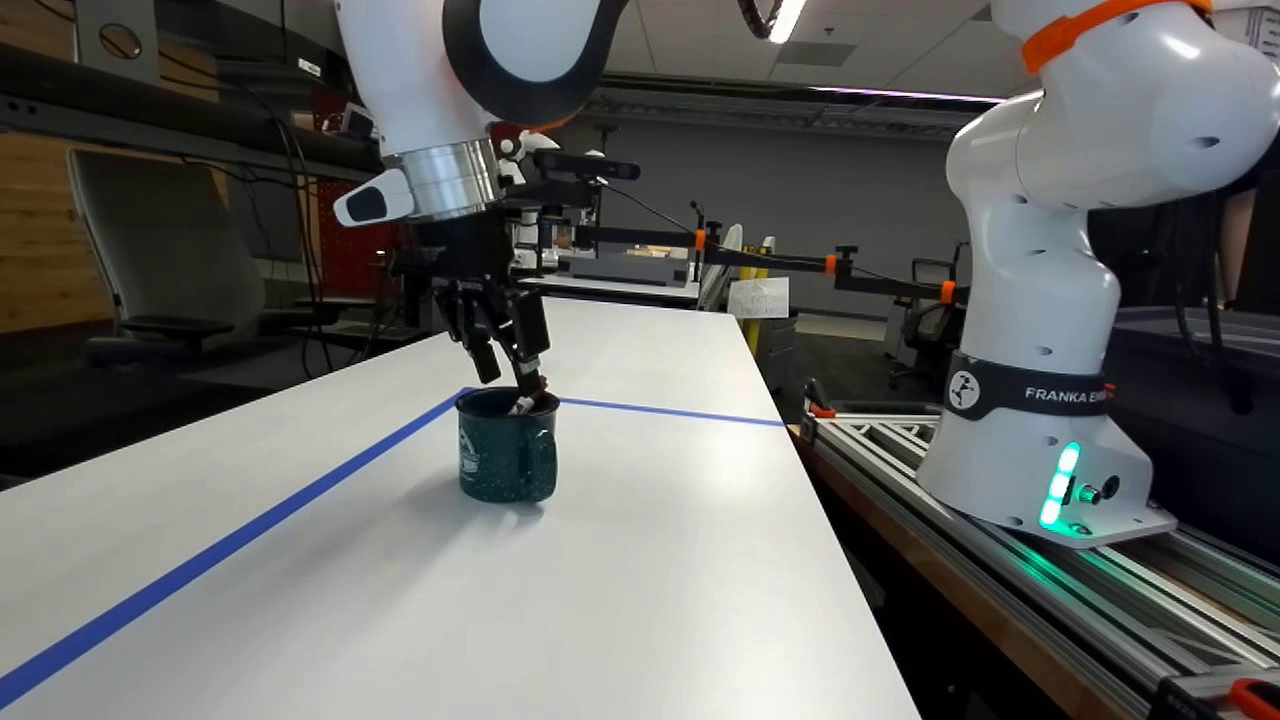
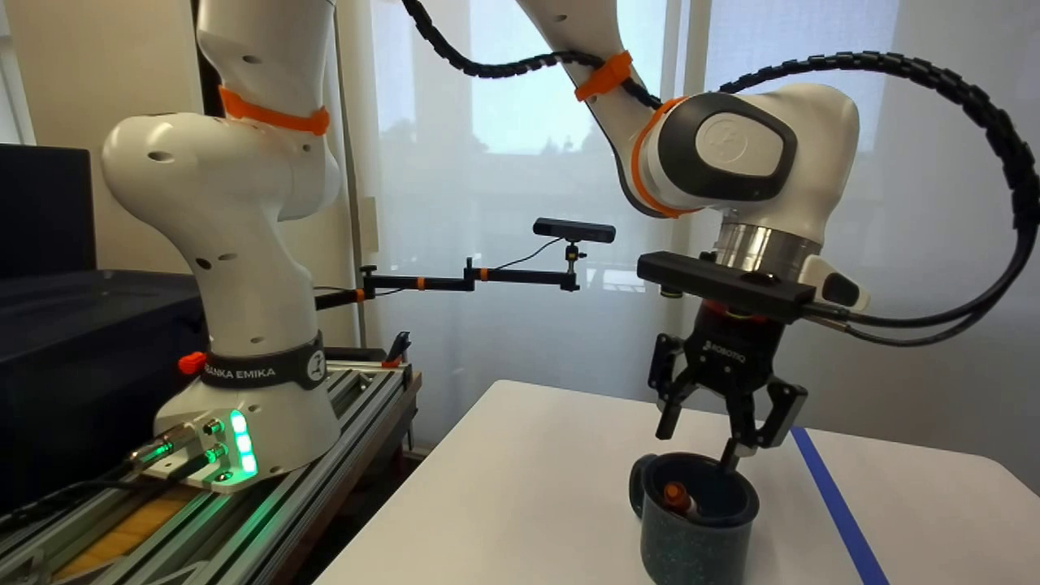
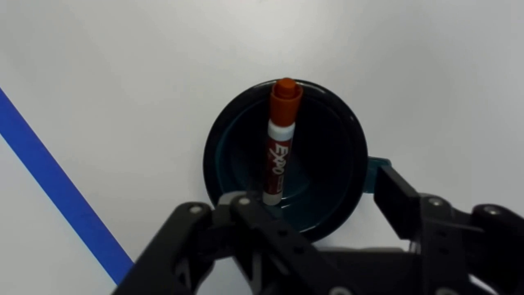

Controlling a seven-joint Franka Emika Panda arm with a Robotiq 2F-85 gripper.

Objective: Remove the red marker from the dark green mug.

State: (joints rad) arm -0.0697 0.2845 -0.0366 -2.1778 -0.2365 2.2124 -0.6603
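The long, flat, white counter (image 1: 640, 600) carries the task's things. Above it the black metal two-fingered claw (image 2: 702, 443) stands wide, its fingers well apart and gripping nothing. Beneath it is the squat, round, dark green speckled mug (image 2: 695, 548), upright; one fingertip shows near its rim, though whether over the edge or just inside I cannot tell. In the mug leans the slim, cylindrical, red-labelled marker (image 3: 279, 142), its orange-red cap end up by the rim. The step in hand looks to be lining up for the grasp; the marker is not yet taken. The next move probably calls for shifting the claw toward the cap, bringing the marker between the fingers, lowering a little, closing, and then lifting straight up so the mug is not dragged along.
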